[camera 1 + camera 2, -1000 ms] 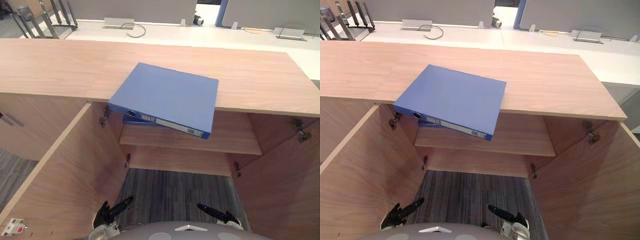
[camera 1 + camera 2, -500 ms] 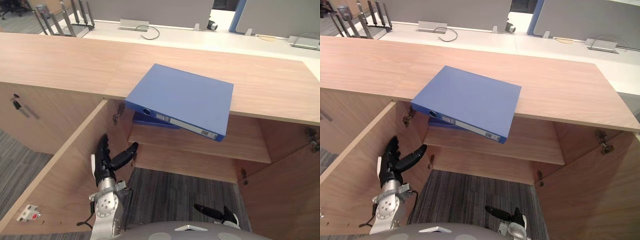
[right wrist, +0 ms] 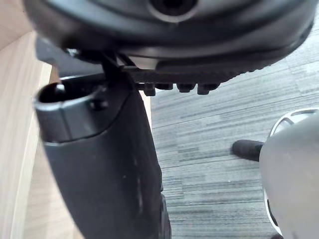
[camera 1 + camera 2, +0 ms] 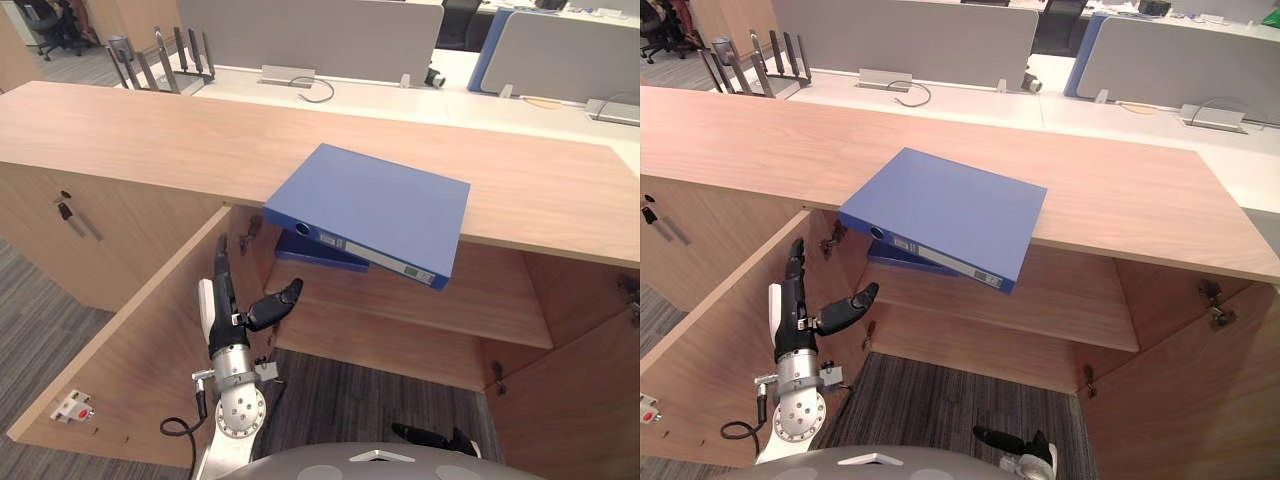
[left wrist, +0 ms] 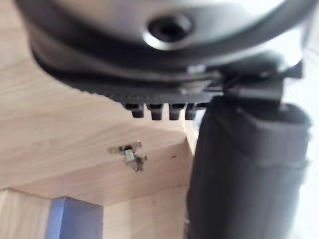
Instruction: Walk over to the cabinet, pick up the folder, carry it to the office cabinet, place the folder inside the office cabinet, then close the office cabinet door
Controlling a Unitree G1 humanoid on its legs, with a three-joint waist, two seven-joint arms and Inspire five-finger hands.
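So the robot's dark left hand (image 4: 228, 322) has swung up from down low in the last second and now sits beside the open light-wood cabinet door (image 4: 130, 370), fingers straight, thumb out, holding nothing. The flat blue folder (image 4: 375, 205) hasn't budged, lying on the long wooden cabinet top (image 4: 150, 130) with its near edge hanging over the open compartment. Looks like the reach to close the door is just starting; the right hand (image 4: 432, 437) hangs low, relaxed and empty.

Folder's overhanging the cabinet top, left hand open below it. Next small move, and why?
Probably lift the left hand and move it left around the edge of the open door to its outer side, to close it: the hand is open, lower than the cabinet top and apart from the folder. The right hand hangs low.
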